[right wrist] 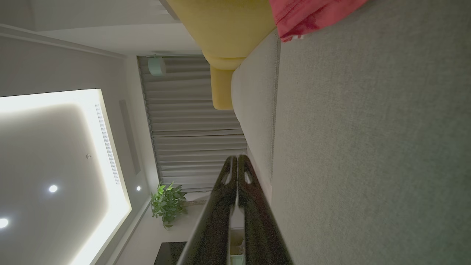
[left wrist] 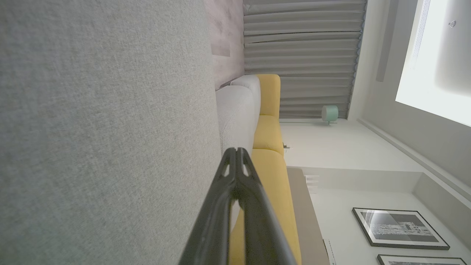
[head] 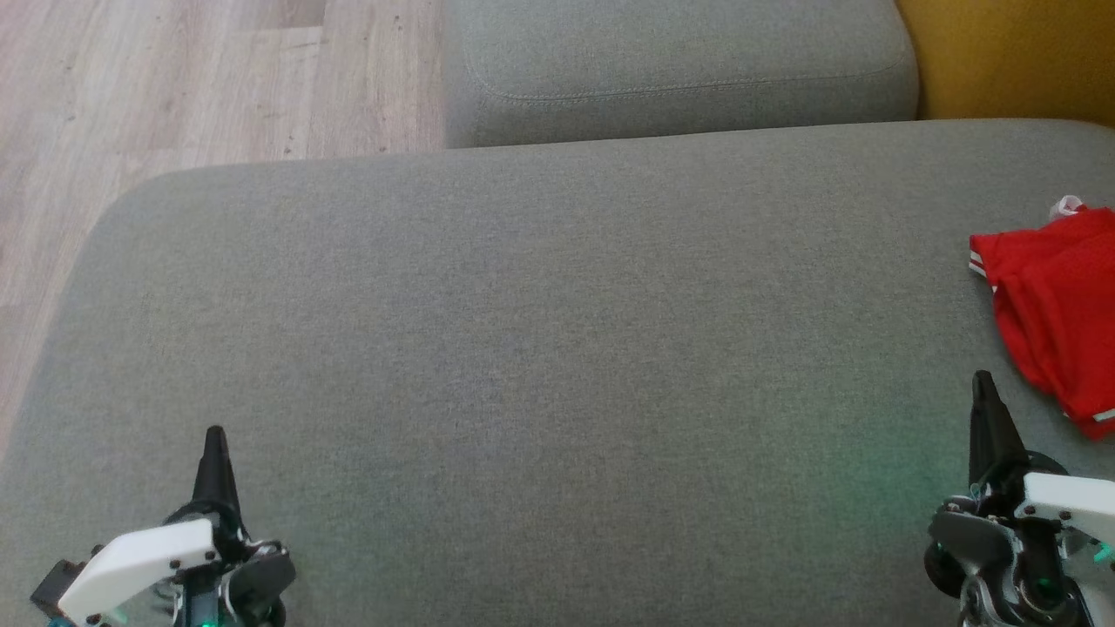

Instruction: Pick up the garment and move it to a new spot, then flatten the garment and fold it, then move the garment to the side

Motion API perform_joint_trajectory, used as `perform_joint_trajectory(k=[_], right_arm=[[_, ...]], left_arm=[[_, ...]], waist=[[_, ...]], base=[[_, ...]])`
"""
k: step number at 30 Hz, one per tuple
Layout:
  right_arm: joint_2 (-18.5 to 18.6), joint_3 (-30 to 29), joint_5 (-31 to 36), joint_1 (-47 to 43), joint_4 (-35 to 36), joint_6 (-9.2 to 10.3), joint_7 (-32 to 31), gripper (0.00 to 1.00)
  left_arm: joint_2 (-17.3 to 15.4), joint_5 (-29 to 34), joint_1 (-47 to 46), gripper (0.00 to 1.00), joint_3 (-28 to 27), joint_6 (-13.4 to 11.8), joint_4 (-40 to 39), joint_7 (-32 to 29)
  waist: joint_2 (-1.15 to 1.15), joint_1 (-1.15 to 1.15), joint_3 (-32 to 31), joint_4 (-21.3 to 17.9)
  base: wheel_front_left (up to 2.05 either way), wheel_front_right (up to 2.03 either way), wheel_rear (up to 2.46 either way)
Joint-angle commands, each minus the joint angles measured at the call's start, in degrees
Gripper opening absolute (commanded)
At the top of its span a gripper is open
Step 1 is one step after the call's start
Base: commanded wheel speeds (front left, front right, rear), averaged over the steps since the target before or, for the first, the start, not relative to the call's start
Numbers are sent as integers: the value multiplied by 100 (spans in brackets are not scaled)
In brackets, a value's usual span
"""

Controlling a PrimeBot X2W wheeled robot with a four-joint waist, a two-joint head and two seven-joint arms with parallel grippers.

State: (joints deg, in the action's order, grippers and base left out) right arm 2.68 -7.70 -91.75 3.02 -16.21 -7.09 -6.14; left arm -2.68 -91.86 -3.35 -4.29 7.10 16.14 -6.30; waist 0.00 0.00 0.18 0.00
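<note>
The garment [head: 1057, 300] is red cloth with white stripes at its hems, lying crumpled at the far right of the grey sofa cushion [head: 540, 331]; part of it runs off the head view's right edge. A corner of the garment [right wrist: 309, 14] shows at the top of the right wrist view. My right gripper [head: 985, 383] is shut and empty, just below and left of the cloth, apart from it. My left gripper [head: 214, 435] is shut and empty at the lower left, far from the garment. Both pairs of dark fingers [left wrist: 235, 154] [right wrist: 235, 160] are pressed together.
A second grey cushion [head: 679, 70] sits behind the big one, with a yellow cushion [head: 1010, 52] at the back right. Wooden floor [head: 174, 87] lies beyond the cushion's left and far edges. Curtains [left wrist: 301, 59] and framed pictures [left wrist: 399, 228] show in the room.
</note>
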Motion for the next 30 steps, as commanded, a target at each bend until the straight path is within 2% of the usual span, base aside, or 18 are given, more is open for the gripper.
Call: perform_joint_trajectory(k=[1, 30], right_arm=[[20, 114, -38, 317, 218, -40, -38, 0], [20, 116, -40, 317, 218, -40, -37, 0]], left_arm=[[-20, -29, -285, 0, -224, 38, -208, -20], [-20, -30, -285, 0, -224, 38, -209, -19]], waist=[[0, 0, -1, 0], [0, 0, -1, 0]], base=[[0, 0, 0], [0, 0, 0]])
